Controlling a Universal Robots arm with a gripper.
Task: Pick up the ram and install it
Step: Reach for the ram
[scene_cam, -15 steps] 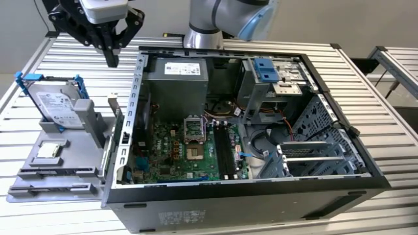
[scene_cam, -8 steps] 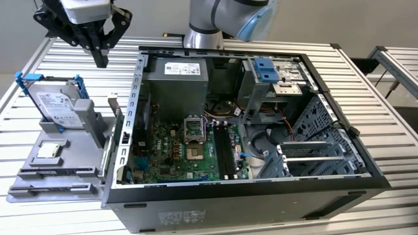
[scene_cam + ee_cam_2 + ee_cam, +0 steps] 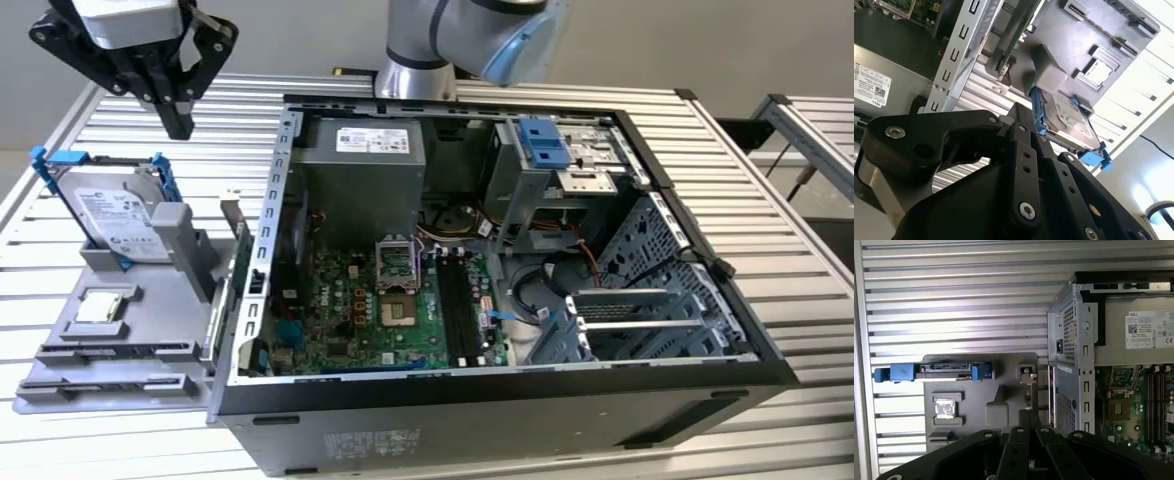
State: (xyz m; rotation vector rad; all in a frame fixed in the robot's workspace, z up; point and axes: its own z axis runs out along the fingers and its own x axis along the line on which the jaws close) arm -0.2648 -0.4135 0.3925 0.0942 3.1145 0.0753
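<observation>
Ram, as far as I can tell, is the thin dark stick standing on edge in a long holder at the front end of the grey tray that lies just beside the open computer case. In the exterior view the tray sits on the slatted bench at the exterior view's left of the case. It also carries a silver hard drive with blue brackets, propped upright, and a small square processor chip lying flat. The pincer hangs high over the bench beyond the hard drive, well apart from the ram, its dark fingers pressed together and pointing down. Inside the case the green motherboard lies exposed.

In the second wrist view the black pincer fills the foreground with its fingers closed on each other. Past it are the hard drive, the chip and a thin stick that seems to be the ram, in a long holder at the far end of the tray.

In the first wrist view the pincer looks down on the tray with its fingertips together. The hard drive is seen edge-on and the chip lies near it. The ram is past the chip, at the other end of the tray from the hard drive.
</observation>
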